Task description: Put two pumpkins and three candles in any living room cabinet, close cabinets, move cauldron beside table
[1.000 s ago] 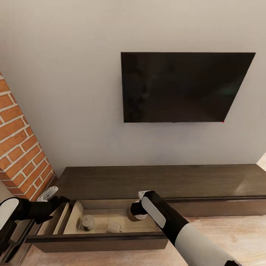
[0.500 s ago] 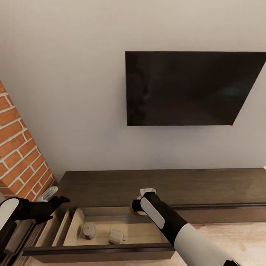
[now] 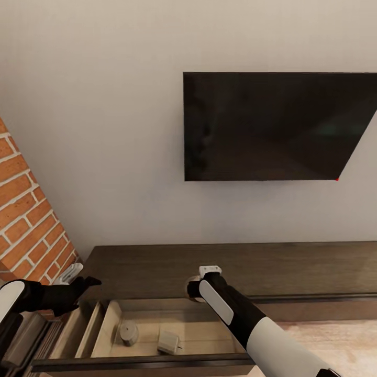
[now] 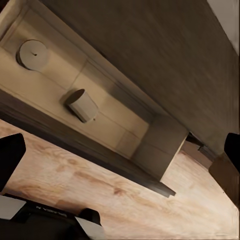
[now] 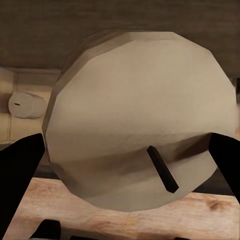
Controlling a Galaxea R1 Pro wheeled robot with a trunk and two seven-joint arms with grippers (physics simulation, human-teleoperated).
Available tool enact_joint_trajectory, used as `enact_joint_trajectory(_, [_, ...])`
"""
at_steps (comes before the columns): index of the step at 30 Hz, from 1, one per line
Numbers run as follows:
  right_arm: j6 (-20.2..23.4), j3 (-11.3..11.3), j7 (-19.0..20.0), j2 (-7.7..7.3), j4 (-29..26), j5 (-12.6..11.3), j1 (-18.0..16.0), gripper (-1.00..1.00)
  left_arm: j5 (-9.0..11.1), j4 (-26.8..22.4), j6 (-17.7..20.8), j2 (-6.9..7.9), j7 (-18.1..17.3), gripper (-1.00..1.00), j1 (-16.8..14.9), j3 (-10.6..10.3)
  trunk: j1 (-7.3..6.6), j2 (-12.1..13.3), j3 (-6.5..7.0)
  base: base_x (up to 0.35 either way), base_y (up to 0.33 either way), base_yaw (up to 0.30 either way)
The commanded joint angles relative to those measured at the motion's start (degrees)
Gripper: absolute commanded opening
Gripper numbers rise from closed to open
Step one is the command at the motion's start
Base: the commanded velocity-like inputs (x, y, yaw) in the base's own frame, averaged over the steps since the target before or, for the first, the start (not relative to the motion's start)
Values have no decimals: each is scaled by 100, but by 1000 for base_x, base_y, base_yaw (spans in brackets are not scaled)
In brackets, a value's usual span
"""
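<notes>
Grey wall with a dark TV, brick column at left, light wood floor. Cabinet has its left drawer pulled out (pale inside), two candles lying there. Right gripper clamps a third candle above the drawer. Left gripper spread wide, empty. No legible writing.

The cabinet is matt dark wood (pale, smooth inside), beside rough red brick.

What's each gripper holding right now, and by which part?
Right gripper: a candle, fingers on its round sides, wick end facing the camera. Left gripper: open, holding nothing.
</notes>
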Motion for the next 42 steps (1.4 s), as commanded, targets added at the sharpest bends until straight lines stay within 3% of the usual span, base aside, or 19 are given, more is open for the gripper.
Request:
enact_joint_trajectory(1, [0, 17, -50, -2, -6, -62, -6, -100, 259, -6, 20, 15, 63, 100, -4, 2, 1, -5, -7, 2, 1, 0])
enact_joint_trajectory(3, [7, 15, -48, -2, -6, -64, -9, -100, 614, -5, 28, 51, 65, 100, -3, -1, 1, -5, -7, 1, 0, 0])
enact_joint_trajectory(5, [12, 10, -47, -5, -6, -65, -10, -100, 808, -5, 31, 90, 67, 100, 2, -7, 1, -5, -7, 0, 0, 0])
enact_joint_trajectory(13, [98, 2, -38, -11, -6, -69, -9, -100, 983, -8, 37, 137, 64, 100, 16, -18, 133, -246, -115, 0, 0, 0])
enact_joint_trajectory(16, [123, 0, -38, -11, -6, -73, -8, -100, 1203, -9, 41, 142, 62, 100, 30, -12, 198, -366, -169, 0, 0, 0])
enact_joint_trajectory(20, [141, -22, -38, -11, -3, -79, -11, -100, 1854, -21, 42, 232, 64, 100, 96, -9, 286, -527, -240, 0, 0, 0])
enact_joint_trajectory(22, [142, -34, -42, -11, 1, -82, -10, -100, 2018, -57, 42, 295, 63, 100, 128, -11, 330, -607, -276, 0, 0, 0])
enact_joint_trajectory(30, [157, -58, -45, -11, 9, -107, -12, -100, 2315, -113, 42, 343, 59, 100, 163, -17, 506, -928, -420, 0, 0, 0])
enact_joint_trajectory(38, [158, -66, -39, -11, 17, -139, -11, -100, 2779, -115, 49, 370, 59, 100, 219, -12, 682, -1249, -563, 0, 0, 0])
enact_joint_trajectory(42, [158, -70, -38, -11, 20, -150, -13, -100, 2851, -115, 51, 385, 59, 100, 243, -12, 769, -1409, -635, 0, 0, 0])
